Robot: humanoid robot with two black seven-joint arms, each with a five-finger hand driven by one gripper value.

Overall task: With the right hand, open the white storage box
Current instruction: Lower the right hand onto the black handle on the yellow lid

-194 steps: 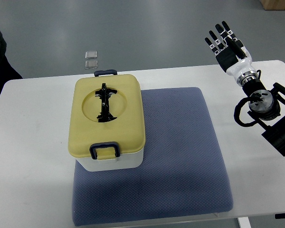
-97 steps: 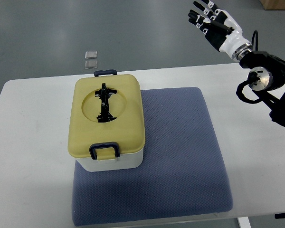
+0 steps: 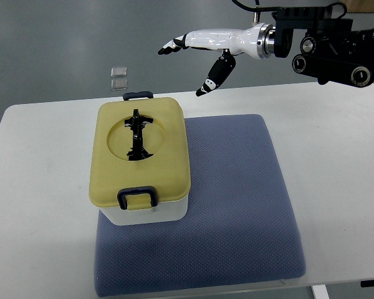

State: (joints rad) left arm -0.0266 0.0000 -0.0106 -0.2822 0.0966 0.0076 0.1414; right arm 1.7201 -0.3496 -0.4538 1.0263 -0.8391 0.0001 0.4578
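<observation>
One arm is in shot, the right one, coming in from the upper right corner and stretched out nearly level toward the left, so the right hand (image 3: 202,47) hangs in the air past the far edge of the table (image 3: 336,156). The white forearm shell runs into a black wrist block with round joint caps, and the hand itself is laid out long and flat with its fingers (image 3: 171,46) pointing left, black tips showing at the ends. The thumb (image 3: 215,76) drops down and away from the rest (pretty wide gap there), so the hand is spread and has nothing in it. Below and to the left of the hand sits the white storage box (image 3: 141,159), lid still on, and nothing touches it. Its yellow lid (image 3: 140,152) has a round recess with a black folding handle (image 3: 137,134) lying flat in it. There's a dark latch (image 3: 139,96) on the side of the box nearest the fingertips, just under them in the picture, and another dark latch (image 3: 137,198) on the opposite side, farthest from the hand. The box rests on the left part of a blue-grey mat (image 3: 237,205) that spreads out below the hand and wrist. Out past the fingertips to the left, on the grey floor, lie two small clear squares (image 3: 119,78).
</observation>
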